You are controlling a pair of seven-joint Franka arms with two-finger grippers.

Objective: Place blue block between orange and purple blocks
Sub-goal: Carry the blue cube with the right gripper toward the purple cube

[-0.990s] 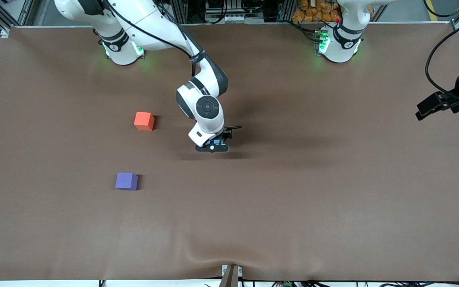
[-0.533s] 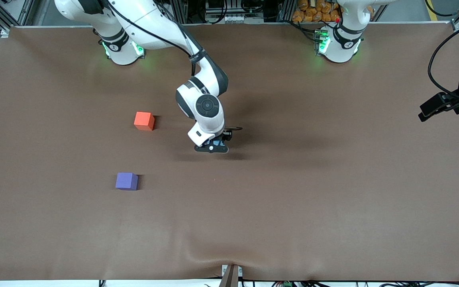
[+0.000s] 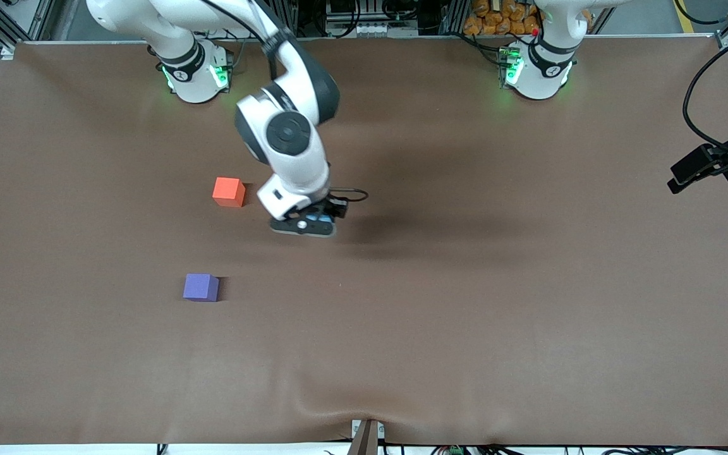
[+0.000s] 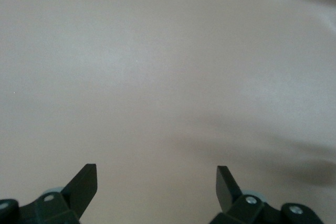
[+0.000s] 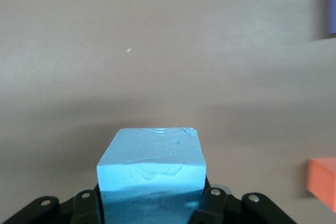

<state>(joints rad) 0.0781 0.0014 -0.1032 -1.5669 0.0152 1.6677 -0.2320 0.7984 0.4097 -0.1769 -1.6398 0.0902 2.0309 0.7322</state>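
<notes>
With its jaws now closed on the blue block (image 5: 151, 169), the right gripper (image 3: 304, 225) has lifted clear of the brown table (image 3: 465, 316) and swung toward the right arm's end, where half a second ago it was lower and nearer the middle of the table. In the right wrist view the cube sits squarely between the pads, its top face showing and bare cloth under it. That settles the pickup; what remains is the carry and the set-down. The orange block (image 3: 228, 191) lies just beside the gripper's present spot, and the purple block (image 3: 200, 287) rests nearer the front camera, with an open gap between the 2 that looks wide enough for 1 more cube. The left gripper (image 4: 156, 182) waits at the left arm's end over empty cloth, its fingers spread wide and holding nothing.
</notes>
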